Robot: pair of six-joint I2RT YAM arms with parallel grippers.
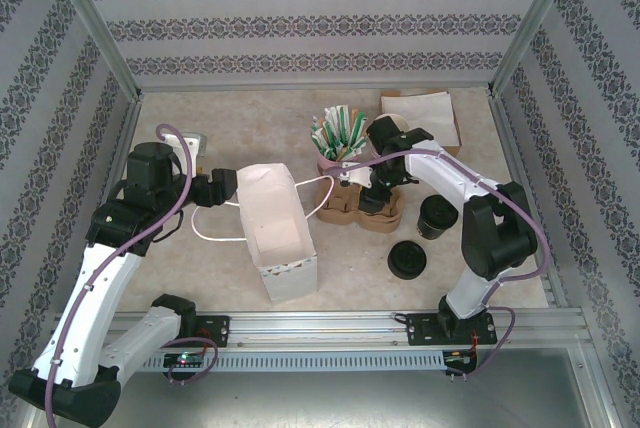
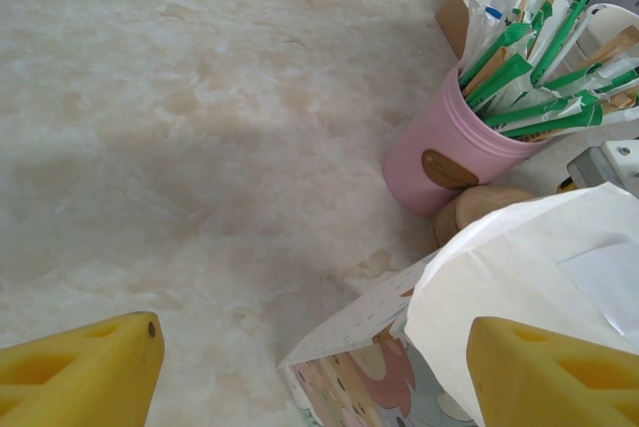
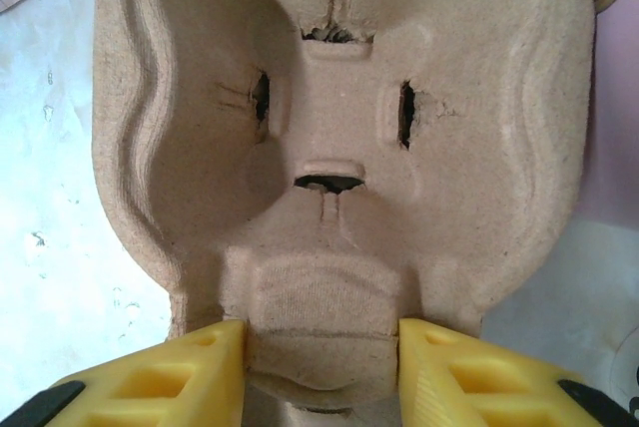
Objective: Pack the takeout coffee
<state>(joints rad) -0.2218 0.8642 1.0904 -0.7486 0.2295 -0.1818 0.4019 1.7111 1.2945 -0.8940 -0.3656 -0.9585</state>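
Takeout coffee packing, layout and contact. The takeout coffee, a small dark cup under a round black lid, stands upright on the table to the outer right of the right gripper, just beside the pulp cup carrier and apart from both grippers. A loose black lid lies nearer the arm bases.

Right gripper: jaws pressed against both flanks of the carrier's near ridge, clamped on it. Left gripper: fingers spread wide with nothing clamped, and a corner of the white paper bag lies close inside its right finger.

Handling (judged): the cup is probably light to moderate in weight, depending on fill. Its paper wall would give under a hard squeeze, and the lid is only pressed on. The likely best hold is across the wall below the lid rim, gentle and kept upright. Lifting by the lid risks popping it off and spilling.

Views compared: the top external view gives the overall layout, with the cup, the carrier and the bag standing open between the two grippers. The right wrist view adds the finger contact and the torn slits in the carrier's moulded pulp. The left wrist view adds the bag's patterned side and, ahead of the fingers, a pink jar of green-wrapped straws.
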